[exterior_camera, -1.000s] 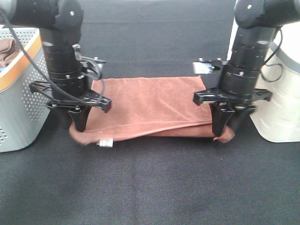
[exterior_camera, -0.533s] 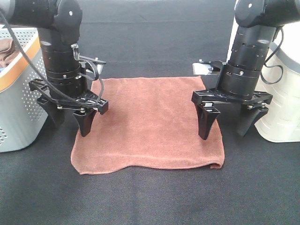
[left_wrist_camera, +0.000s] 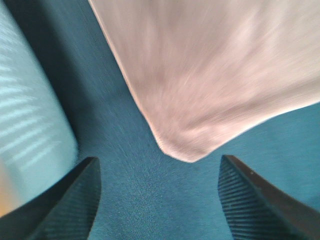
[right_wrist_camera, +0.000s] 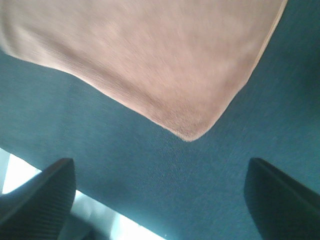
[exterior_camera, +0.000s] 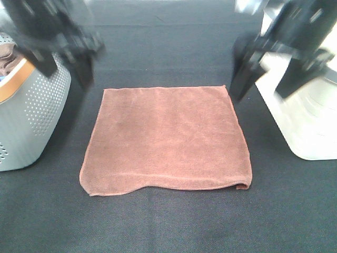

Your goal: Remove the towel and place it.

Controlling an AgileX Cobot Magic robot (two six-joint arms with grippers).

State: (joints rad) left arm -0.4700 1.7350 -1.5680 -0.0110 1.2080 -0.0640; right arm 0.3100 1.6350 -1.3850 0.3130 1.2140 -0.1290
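The reddish-brown towel (exterior_camera: 166,137) lies spread flat on the black table, with a small curl at its near right corner. My left gripper (exterior_camera: 64,66) is open and empty, blurred, raised above the towel's left side. In the left wrist view (left_wrist_camera: 160,210) one towel corner (left_wrist_camera: 200,75) lies below, ahead of the open fingers. My right gripper (exterior_camera: 263,79) is open and empty, blurred, raised near the right side. In the right wrist view (right_wrist_camera: 160,205) a towel corner (right_wrist_camera: 150,55) also lies below the open fingers.
A grey perforated basket (exterior_camera: 31,116) with an orange rim stands at the left and holds a small bunched brown cloth (exterior_camera: 7,55). It also shows in the left wrist view (left_wrist_camera: 25,125). A white container (exterior_camera: 310,121) stands at the right. Black cloth covers the table.
Both grippers let go of the towel's near edge, leaving it spread flat. They have since risen almost straight up, and are still moving.
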